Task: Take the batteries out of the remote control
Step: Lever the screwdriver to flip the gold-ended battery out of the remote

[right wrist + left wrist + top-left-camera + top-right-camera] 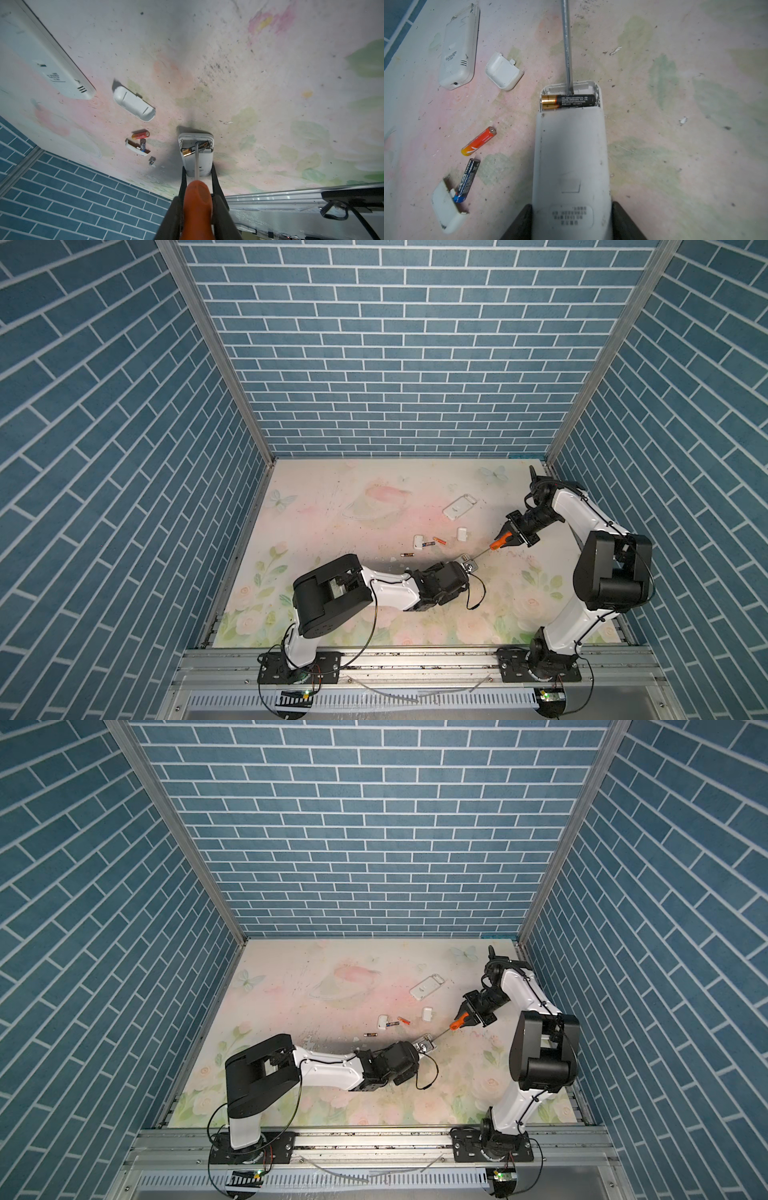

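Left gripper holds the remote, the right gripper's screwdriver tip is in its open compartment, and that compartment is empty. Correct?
Not empty: the left wrist view shows a black-and-gold battery lying in the remote's open compartment. The rest holds: left gripper on the remote, right gripper's screwdriver tip in the compartment.

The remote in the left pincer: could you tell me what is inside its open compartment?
One black-and-gold battery, with the screwdriver tip at its edge. Anything beneath the battery or under the back of the remote is hidden.

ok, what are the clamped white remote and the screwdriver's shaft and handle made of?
White rectangular remote: likely matte plastic, scuffed, moulded seams. Thin grey screwdriver shaft: metal, dull sheen. Orange screwdriver handle: probably smooth plastic or rubber; unclear.
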